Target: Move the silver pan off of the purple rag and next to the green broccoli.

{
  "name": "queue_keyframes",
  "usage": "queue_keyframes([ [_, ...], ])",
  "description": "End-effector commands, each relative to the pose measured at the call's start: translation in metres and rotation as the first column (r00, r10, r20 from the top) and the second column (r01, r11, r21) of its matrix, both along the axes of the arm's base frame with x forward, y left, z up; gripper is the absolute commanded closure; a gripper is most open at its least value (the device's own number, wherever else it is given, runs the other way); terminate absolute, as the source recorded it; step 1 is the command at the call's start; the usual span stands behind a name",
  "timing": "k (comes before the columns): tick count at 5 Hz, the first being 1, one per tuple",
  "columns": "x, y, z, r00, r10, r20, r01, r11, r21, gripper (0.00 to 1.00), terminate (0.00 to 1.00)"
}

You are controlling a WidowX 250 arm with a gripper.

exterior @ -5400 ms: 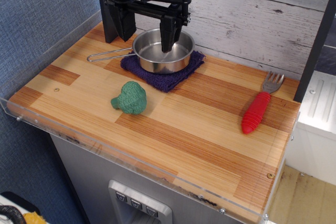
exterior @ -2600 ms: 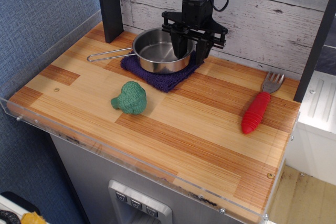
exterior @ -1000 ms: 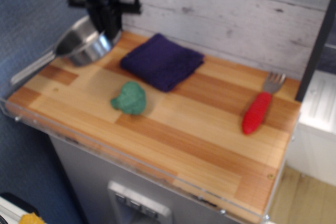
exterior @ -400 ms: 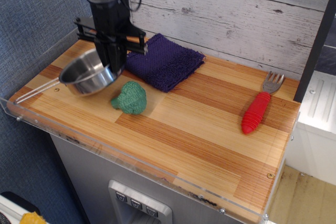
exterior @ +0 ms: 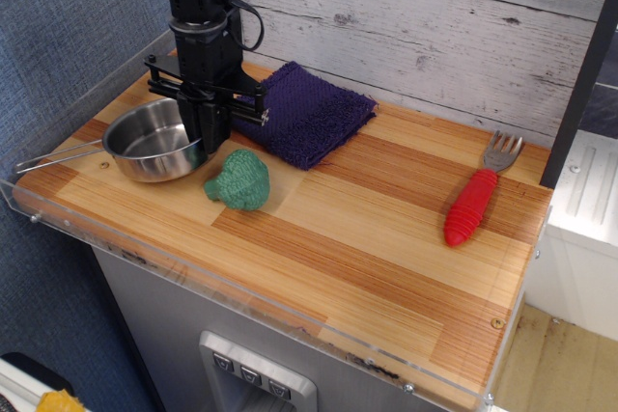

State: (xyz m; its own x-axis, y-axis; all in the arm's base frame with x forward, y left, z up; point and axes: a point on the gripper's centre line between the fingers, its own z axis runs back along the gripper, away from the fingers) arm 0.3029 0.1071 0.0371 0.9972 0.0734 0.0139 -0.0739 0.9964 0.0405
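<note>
The silver pan (exterior: 150,141) rests on the wooden board at the left, its wire handle pointing left toward the board's edge. The green broccoli (exterior: 239,180) lies just right of the pan, a small gap between them. The purple rag (exterior: 309,113) lies bare behind the broccoli near the back wall. My gripper (exterior: 208,134) hangs straight down over the pan's right rim, its black fingers closed on that rim.
A fork with a red handle (exterior: 473,202) lies at the right side of the board. A clear plastic lip (exterior: 241,294) runs along the front and left edges. A white plank wall stands behind, and a dark post stands at the far right.
The pan was lifted off the rag, carried left and forward, and has now come down flat on the board next to the broccoli. The gripper came down with it.
</note>
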Motion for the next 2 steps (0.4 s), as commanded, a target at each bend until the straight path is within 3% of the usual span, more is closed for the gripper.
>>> queue_keyframes([
  [1,-0.006,0.002,0.022,0.999,-0.019,0.026,0.019,1.0,0.012,0.0,0.0],
  [2,-0.013,-0.003,0.044,0.997,-0.023,0.073,0.022,1.0,0.016,0.0,0.0],
])
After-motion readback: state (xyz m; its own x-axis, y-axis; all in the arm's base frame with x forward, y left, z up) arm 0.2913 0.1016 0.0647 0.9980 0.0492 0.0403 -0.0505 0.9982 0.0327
